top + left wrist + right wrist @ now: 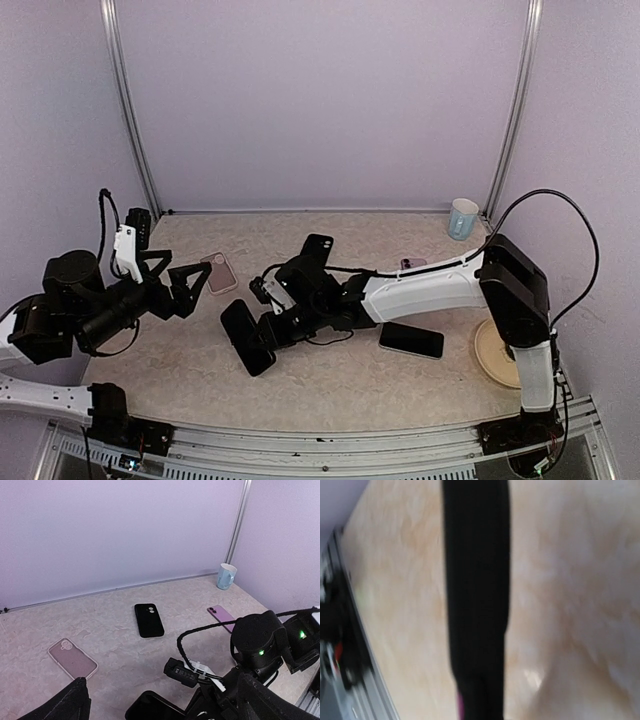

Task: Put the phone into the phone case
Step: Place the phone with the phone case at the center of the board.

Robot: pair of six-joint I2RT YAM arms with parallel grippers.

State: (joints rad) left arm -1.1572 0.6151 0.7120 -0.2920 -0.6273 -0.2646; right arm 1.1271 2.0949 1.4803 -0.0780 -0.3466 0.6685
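My right gripper (263, 333) is clamped on the black phone (245, 340), held tilted left of the tabletop's (400, 390) centre toward its near edge, while my left gripper (195, 288) gapes wide just beside the pink phone case (219, 272) near the left edge.

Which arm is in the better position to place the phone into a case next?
Right, probably. The right fingers are shut on the black phone, and the black case lies just beyond them. The left fingers stand open and empty beside the pink case.
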